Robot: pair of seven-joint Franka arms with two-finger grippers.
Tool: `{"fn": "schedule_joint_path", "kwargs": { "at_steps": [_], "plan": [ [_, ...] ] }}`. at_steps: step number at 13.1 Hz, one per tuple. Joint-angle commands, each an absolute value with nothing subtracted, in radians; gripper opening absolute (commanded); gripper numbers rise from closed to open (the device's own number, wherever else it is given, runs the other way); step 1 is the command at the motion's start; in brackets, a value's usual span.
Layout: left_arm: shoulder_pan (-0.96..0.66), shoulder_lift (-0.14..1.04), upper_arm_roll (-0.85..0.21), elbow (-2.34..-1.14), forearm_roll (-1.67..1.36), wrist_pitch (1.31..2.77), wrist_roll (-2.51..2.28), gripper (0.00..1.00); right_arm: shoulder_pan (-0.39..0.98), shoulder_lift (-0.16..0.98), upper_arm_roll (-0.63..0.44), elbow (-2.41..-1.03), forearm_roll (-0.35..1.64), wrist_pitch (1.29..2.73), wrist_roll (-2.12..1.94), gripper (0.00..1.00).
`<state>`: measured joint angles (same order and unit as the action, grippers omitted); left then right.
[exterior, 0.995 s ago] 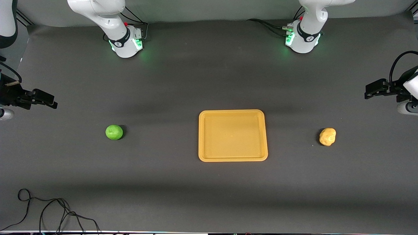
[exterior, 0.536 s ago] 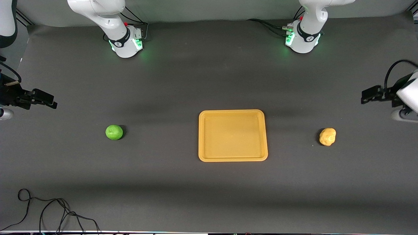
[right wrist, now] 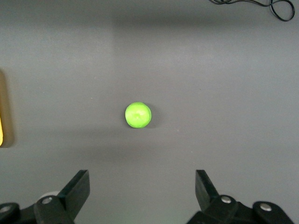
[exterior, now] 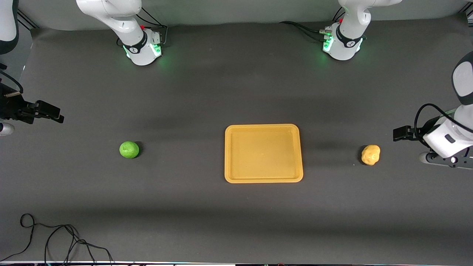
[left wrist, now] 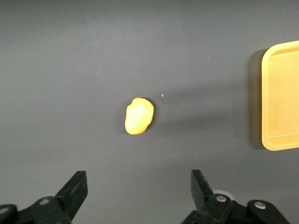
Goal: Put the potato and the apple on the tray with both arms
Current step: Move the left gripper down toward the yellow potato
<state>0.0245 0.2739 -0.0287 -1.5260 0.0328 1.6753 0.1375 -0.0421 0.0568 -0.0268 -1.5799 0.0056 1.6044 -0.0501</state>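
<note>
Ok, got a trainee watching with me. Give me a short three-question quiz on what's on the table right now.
1. True or false: the tray already holds the apple.
2. Which item lies toward the left arm's end of the table? A) apple B) potato C) both
3. Fill in: the left tool has its fingers ____, with nothing between them.

Key
1. False. The apple and the potato both sit on the table mat, each apart from the tray, which lies between them.
2. B. The apple lies toward the right arm's end, where the right tool is also open and empty.
3. Open.
</note>
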Motion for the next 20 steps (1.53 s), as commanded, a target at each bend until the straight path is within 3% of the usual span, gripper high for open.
{"fn": "schedule_joint_path", "kwargs": {
  "at_steps": [1, 6, 12, 20],
  "plan": [
    [0.021, 0.274, -0.026, -1.534, 0.043, 1.701, 0.141, 0.99, -0.034, 0.048, -0.037, -1.574, -0.006, 1.595, -0.074, 1.00],
    [0.025, 0.374, -0.026, -1.571, 0.043, 1.865, 0.143, 0.99, -0.035, 0.054, -0.037, -1.566, -0.006, 1.595, -0.074, 1.00],
    [0.057, 0.428, -0.025, -1.845, 0.043, 2.302, 0.219, 0.99, -0.034, 0.057, -0.037, -1.566, -0.006, 1.597, -0.072, 1.00],
    [0.095, 0.433, -0.026, -2.046, 0.025, 2.563, 0.262, 0.98, -0.034, 0.058, -0.035, -1.566, -0.006, 1.597, -0.072, 1.00]
  ]
}}
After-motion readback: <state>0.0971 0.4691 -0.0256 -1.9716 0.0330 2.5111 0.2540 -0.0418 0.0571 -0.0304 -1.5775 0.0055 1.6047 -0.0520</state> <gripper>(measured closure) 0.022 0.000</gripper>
